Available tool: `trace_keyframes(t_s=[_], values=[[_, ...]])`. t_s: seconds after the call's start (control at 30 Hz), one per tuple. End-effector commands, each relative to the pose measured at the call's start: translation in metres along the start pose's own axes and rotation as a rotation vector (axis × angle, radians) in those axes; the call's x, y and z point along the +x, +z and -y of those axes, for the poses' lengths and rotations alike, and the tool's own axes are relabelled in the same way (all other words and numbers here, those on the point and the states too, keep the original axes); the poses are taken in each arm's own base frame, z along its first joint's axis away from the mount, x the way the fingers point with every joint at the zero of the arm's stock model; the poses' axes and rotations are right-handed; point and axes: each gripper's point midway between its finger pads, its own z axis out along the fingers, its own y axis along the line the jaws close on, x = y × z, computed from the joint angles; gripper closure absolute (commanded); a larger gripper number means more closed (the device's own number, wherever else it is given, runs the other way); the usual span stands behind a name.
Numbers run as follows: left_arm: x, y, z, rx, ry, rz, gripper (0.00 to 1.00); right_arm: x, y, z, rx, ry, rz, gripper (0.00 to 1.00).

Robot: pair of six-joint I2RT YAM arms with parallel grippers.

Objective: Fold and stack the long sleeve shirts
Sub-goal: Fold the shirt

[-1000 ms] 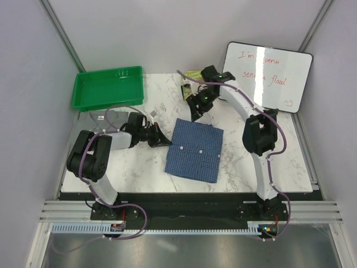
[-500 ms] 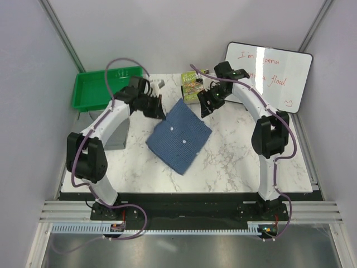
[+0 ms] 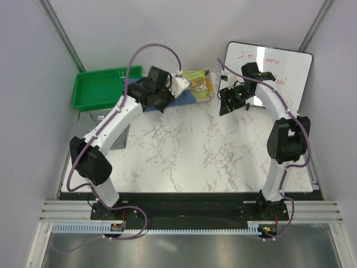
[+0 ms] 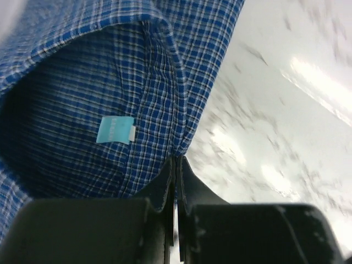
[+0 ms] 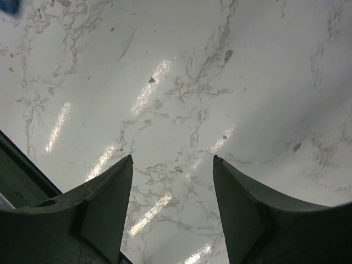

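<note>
The blue checked long sleeve shirt [image 4: 82,99] fills the upper left of the left wrist view, a small teal label [image 4: 115,130] on its cloth. My left gripper [image 4: 177,160] is shut on a fold at its edge. From above, that gripper [image 3: 170,99] is at the back of the table beside the green tray, and only a strip of the blue shirt [image 3: 186,98] shows past it. A grey cloth, apparently the grey shirt [image 3: 120,143], lies mostly hidden under the left arm. My right gripper [image 3: 226,106] [image 5: 172,162] hangs open over bare marble, holding nothing.
A green tray [image 3: 100,89] sits at the back left corner. A small colourful book [image 3: 199,84] lies at the back middle. A whiteboard [image 3: 279,72] leans at the back right. The marble tabletop [image 3: 189,151] ends in a dark front rail.
The left arm has swung the blue shirt from the middle of the table up to the back edge by the tray. The right arm has drawn back to the right.
</note>
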Motion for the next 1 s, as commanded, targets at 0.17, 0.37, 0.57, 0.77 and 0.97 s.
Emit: trace_keyframes(t_s=[0.17, 0.37, 0.57, 0.77, 0.97], values=[[0.147, 0.079, 0.181, 0.270, -0.073, -0.289, 0.98, 0.038, -0.010, -0.013, -0.056, 0.024, 0.017, 0.32], [0.118, 0.090, 0.239, 0.436, -0.200, -0.300, 0.98, 0.057, -0.007, -0.024, -0.107, 0.080, -0.019, 0.32], [0.085, 0.114, 0.259, 0.477, -0.351, -0.291, 0.98, 0.062, -0.007, -0.014, -0.101, 0.143, -0.022, 0.31], [-0.034, 0.086, 0.286, 0.757, -0.445, -0.024, 0.74, 0.063, -0.015, 0.028, -0.071, 0.377, 0.007, 0.30], [-0.051, 0.019, 0.202, 0.710, -0.448, 0.158, 0.55, 0.088, 0.004, 0.013, -0.115, 0.446, -0.053, 0.34]])
